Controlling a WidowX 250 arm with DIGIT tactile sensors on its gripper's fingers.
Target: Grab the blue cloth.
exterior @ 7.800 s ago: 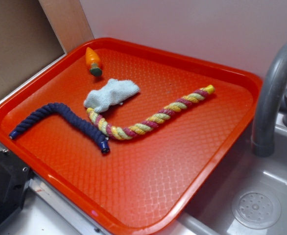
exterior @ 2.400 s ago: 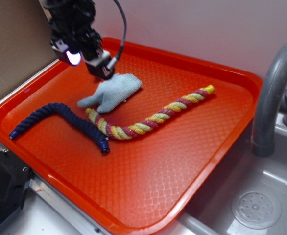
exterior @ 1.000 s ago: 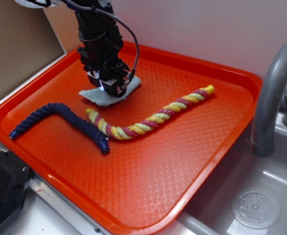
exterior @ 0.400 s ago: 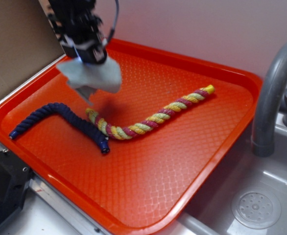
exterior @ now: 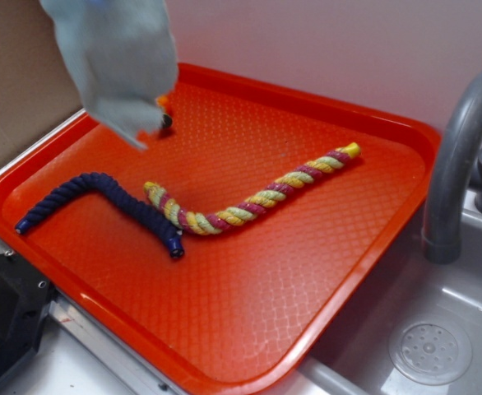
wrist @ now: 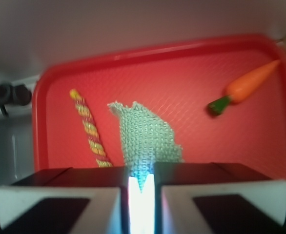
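Observation:
The blue cloth (exterior: 118, 62) hangs in the air over the back left of the red tray (exterior: 307, 214), blurred and close to the exterior camera. In the wrist view the same pale terry cloth (wrist: 145, 139) droops from between the two fingers of my gripper (wrist: 141, 181), which is shut on its top edge. The gripper itself is above the frame's top in the exterior view.
A dark navy rope (exterior: 101, 202) and a yellow-and-red twisted rope (exterior: 249, 202) lie on the tray. An orange toy carrot (wrist: 245, 87) lies at the tray's back left corner. A grey faucet (exterior: 459, 156) and sink (exterior: 430, 346) stand to the right.
The gripper closed on the cloth on the tray and rose with it. Since 0.4 s ago the cloth has gone higher and the gripper has left the top of the exterior view.

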